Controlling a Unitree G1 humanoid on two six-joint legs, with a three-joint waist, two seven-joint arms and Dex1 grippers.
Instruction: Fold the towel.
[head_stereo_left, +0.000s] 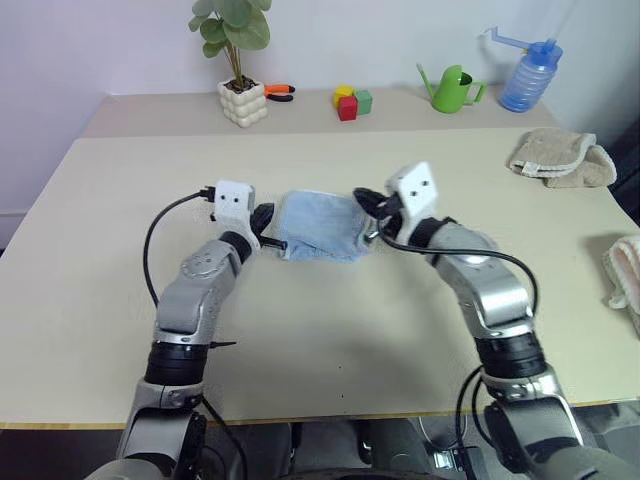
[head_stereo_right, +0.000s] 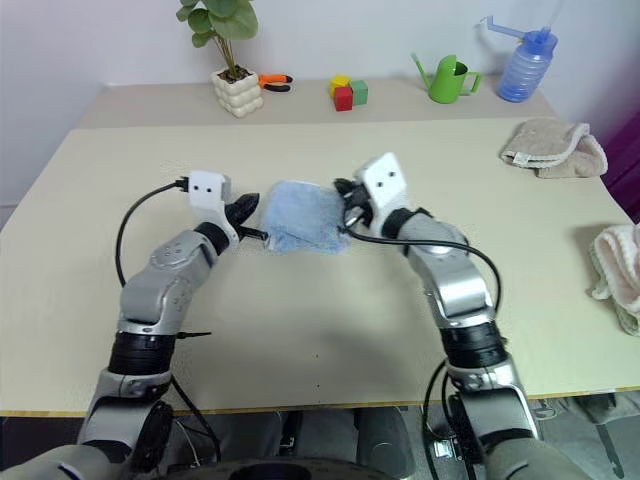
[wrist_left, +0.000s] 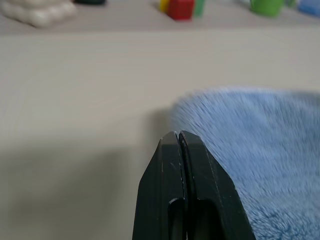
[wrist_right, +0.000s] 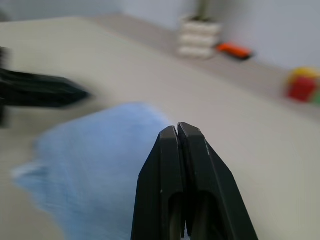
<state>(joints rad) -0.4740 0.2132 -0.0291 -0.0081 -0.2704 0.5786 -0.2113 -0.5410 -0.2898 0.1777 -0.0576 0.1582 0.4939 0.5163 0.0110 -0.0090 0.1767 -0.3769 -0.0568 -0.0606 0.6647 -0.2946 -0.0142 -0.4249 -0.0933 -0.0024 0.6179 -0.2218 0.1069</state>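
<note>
On table (head_stereo_left: 90, 300) ctr: towel (head_stereo_left: 318, 226) betw. both shut grippers, bare all round.

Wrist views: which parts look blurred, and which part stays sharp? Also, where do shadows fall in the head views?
Left wrist view: the shut left gripper is sharp; the towel and red block are soft. Right wrist view: the shut right gripper is sharp, the towel smeared, the far plant pot hazy. Left eye view: soft arm shadows lie on the table toward its near edge.
</note>
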